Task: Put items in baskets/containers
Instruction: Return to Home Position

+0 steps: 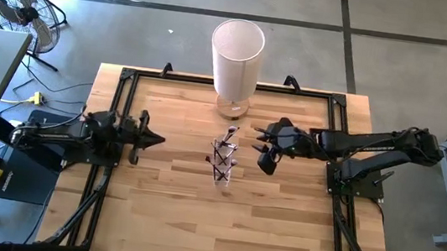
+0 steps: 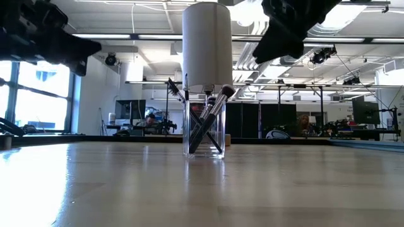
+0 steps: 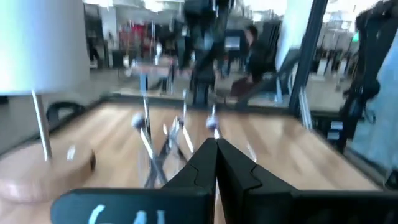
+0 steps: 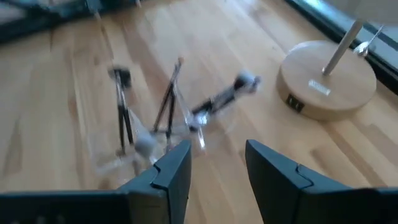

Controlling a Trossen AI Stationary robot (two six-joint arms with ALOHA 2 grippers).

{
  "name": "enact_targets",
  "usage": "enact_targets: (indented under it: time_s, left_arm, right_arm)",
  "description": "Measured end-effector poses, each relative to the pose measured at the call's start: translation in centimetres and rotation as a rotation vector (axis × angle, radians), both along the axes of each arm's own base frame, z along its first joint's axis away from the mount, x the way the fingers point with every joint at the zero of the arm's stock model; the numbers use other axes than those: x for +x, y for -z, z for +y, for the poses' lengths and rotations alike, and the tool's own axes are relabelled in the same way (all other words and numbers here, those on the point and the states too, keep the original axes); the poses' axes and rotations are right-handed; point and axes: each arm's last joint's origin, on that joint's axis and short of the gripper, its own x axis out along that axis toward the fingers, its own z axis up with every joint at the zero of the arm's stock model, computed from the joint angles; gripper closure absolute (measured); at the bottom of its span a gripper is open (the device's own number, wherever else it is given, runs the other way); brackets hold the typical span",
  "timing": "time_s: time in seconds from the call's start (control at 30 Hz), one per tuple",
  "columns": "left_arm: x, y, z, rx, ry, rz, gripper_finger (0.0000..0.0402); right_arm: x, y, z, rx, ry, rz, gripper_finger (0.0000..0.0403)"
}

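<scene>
High view: brushes (image 1: 225, 147) are seen in the clear cup (image 1: 221, 171) on the counter (image 1: 280, 225), right gripper (image 1: 261, 147) just beside, left gripper (image 1: 154, 140) well apart. Wrist views: left fingers (image 3: 199, 173) are clenched on nothing, right fingers (image 4: 171, 169) released, empty; withdrawal is best started upward, clear of handles.

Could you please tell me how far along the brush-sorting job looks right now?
Done: the makeup brushes stand bunched in the clear cup at mid-table, and none shows loose on the wooden table. In hand: nothing; the right gripper is open and empty beside the cup, the left gripper shut and empty, farther off. Left: seemingly only parking both arms.
</scene>
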Motion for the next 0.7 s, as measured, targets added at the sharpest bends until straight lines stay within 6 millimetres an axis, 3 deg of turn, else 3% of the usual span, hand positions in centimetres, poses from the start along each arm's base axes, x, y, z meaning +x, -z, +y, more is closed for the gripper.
enact_targets:
  time_s: [0.43,0.53,0.7]
  left_arm:
    - [0.1,0.2,0.1,-0.006,-0.03,0.023,0.0399]
    - [0.1,0.3,0.1,-0.007,-0.03,0.032,0.0399]
    - [0.1,0.3,0.1,-0.007,-0.031,0.032,0.0399]
  right_arm:
    - [-1.0,1.3,-0.1,-0.062,-0.204,0.199,0.0258]
    - [-1.4,2.3,-0.4,-0.017,-0.295,0.165,0.0258]
    - [-4.0,5.2,-0.6,0.017,-0.324,0.045,0.0258]
